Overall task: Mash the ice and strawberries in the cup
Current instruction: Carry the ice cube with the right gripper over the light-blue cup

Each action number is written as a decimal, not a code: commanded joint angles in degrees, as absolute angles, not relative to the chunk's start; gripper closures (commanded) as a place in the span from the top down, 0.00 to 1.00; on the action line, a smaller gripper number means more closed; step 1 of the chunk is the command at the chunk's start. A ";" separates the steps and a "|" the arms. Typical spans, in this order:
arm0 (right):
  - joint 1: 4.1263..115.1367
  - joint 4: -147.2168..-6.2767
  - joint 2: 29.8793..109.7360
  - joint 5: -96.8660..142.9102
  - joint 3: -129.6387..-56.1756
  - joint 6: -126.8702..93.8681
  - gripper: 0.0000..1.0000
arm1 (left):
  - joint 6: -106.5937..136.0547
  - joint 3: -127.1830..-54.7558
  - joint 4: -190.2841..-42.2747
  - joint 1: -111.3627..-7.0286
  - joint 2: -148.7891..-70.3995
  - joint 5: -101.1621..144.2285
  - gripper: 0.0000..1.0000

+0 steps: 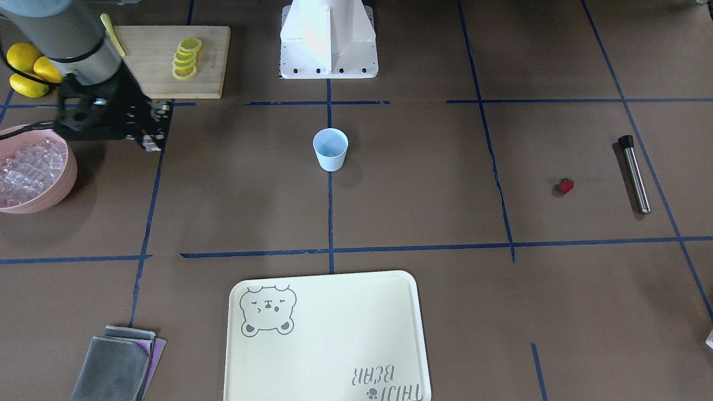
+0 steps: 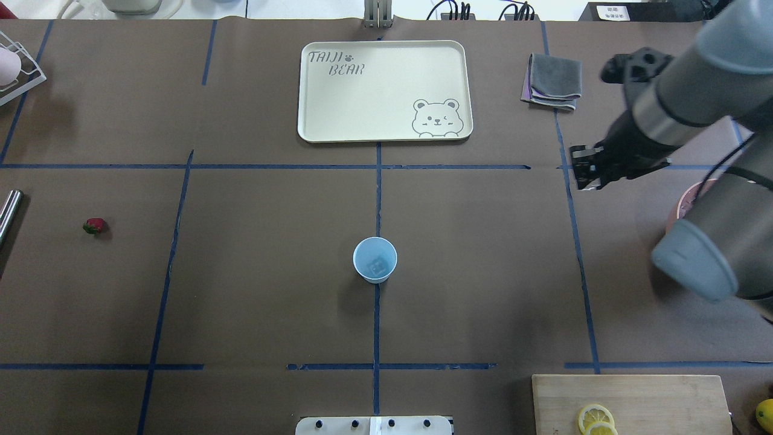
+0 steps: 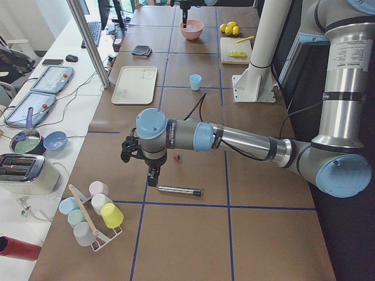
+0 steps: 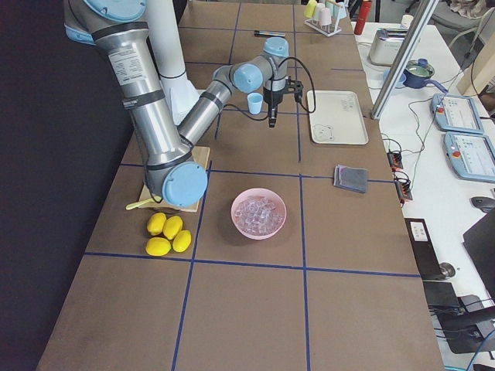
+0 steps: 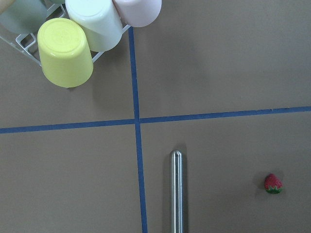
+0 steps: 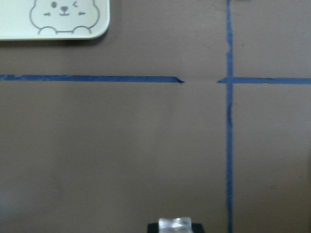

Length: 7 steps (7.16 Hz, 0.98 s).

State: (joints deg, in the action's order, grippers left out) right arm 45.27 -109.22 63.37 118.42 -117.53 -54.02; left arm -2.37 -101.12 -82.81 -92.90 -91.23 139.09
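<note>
The pale blue cup (image 2: 375,260) stands upright at the table's middle, also in the front view (image 1: 330,149); a faint ice cube seems to lie at its bottom. My right gripper (image 2: 581,176) hovers to the cup's right, beside the pink bowl (image 1: 69,167) of ice (image 1: 25,167). The right wrist view shows it shut on one clear ice cube (image 6: 175,225). The strawberry (image 2: 94,226) lies alone on the far left, next to a steel muddler (image 1: 635,174). My left gripper (image 3: 152,174) hangs above the muddler (image 3: 179,190) and strawberry (image 5: 273,184); it is wide open.
A cream bear tray (image 2: 338,121) lies beyond the cup, with folded grey cloths (image 2: 552,81) to its right. A cutting board with lemon slices (image 1: 186,58) and whole lemons (image 1: 28,69) sit near the robot's base. A rack of upturned cups (image 5: 65,53) stands left of the muddler.
</note>
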 commanded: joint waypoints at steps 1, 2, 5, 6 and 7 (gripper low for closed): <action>36.59 -110.83 49.55 113.93 -108.68 -63.76 0.00 | -2.11 -101.07 -82.88 -92.90 -91.32 138.96 1.00; 33.87 -110.48 44.61 113.56 -103.06 -66.85 0.00 | -2.02 -101.07 -82.88 -92.90 -91.32 138.96 1.00; 29.63 -101.80 41.31 111.98 -93.98 -71.71 0.00 | -2.02 -101.25 -82.88 -92.90 -91.32 138.96 1.00; 28.92 -101.78 41.40 111.97 -93.78 -71.81 0.00 | -2.02 -101.51 -82.88 -92.90 -91.32 138.96 1.00; 28.66 -101.78 41.31 111.97 -93.78 -72.42 0.00 | -2.02 -101.51 -82.88 -92.90 -91.32 138.96 1.00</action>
